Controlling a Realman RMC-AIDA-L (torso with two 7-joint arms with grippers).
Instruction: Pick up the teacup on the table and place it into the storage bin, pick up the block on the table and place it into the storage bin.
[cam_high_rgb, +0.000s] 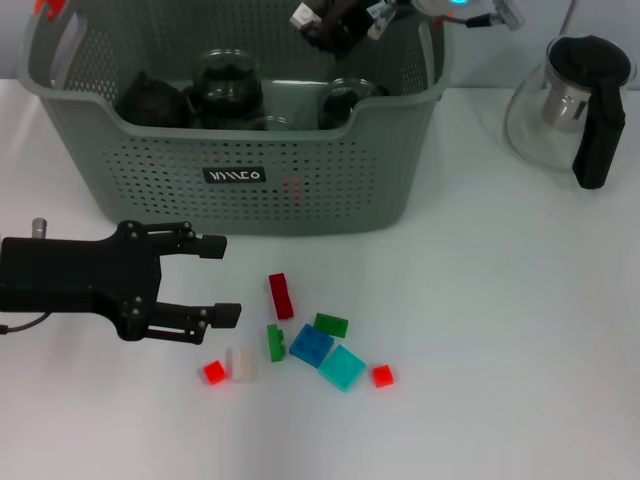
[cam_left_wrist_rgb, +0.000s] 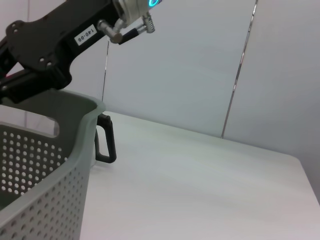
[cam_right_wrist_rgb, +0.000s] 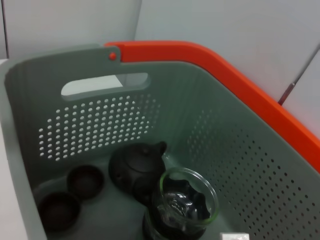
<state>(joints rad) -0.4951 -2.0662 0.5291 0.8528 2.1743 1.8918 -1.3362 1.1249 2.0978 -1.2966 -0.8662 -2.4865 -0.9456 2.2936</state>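
Observation:
The grey-green storage bin (cam_high_rgb: 330, 190) stands at the back of the table. On its floor lie two dark teacups (cam_right_wrist_rgb: 86, 180), next to a dark teapot (cam_right_wrist_rgb: 137, 167) and a glass pitcher (cam_right_wrist_rgb: 182, 205). Several small blocks lie in front of the bin, among them a red block (cam_high_rgb: 281, 296), a blue one (cam_high_rgb: 311, 345) and a teal one (cam_high_rgb: 342, 367). My left gripper (cam_high_rgb: 218, 280) hovers open just left of the blocks, nothing between its fingers. Above the bin's far side is my right gripper (cam_high_rgb: 335, 22), only partly in view.
A glass teapot with a black handle (cam_high_rgb: 575, 105) stands right of the bin. More blocks lie in the cluster: two green (cam_high_rgb: 331, 325), two small red (cam_high_rgb: 213, 372) and a pale one (cam_high_rgb: 240, 363). The bin's orange handle (cam_right_wrist_rgb: 210, 65) runs along its rim.

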